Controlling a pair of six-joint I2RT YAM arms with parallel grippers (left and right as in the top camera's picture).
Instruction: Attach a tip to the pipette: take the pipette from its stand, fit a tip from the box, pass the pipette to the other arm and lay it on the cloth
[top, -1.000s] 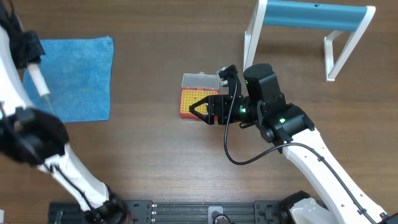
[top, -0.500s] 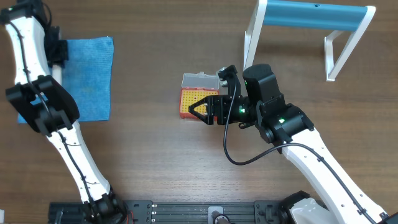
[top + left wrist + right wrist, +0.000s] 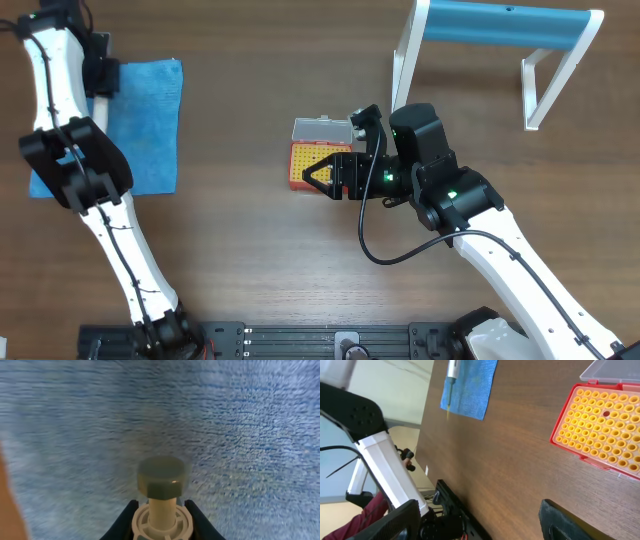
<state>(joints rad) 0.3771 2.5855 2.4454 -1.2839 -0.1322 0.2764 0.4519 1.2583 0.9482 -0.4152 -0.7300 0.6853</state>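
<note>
My left gripper (image 3: 99, 76) is over the far left part of the blue cloth (image 3: 145, 120), shut on the pipette. In the left wrist view the pipette's grey plunger button (image 3: 161, 476) stands between my fingers (image 3: 128, 515), with the blue cloth (image 3: 240, 420) close behind it. The right wrist view shows the pipette (image 3: 452, 371) pointing down at the cloth's edge (image 3: 472, 385), a yellow tip (image 3: 448, 410) on its end. My right gripper (image 3: 322, 176) is open and empty beside the red tip box (image 3: 311, 160), whose yellow tips (image 3: 605, 422) show in rows.
The white and blue pipette stand (image 3: 500, 25) is at the back right. The tip box's clear lid (image 3: 322, 130) lies open behind it. Bare wooden table (image 3: 240, 250) spans the middle and front.
The left arm has swung down and to the right over the cloth, carrying the pipette. The right arm has not moved.
</note>
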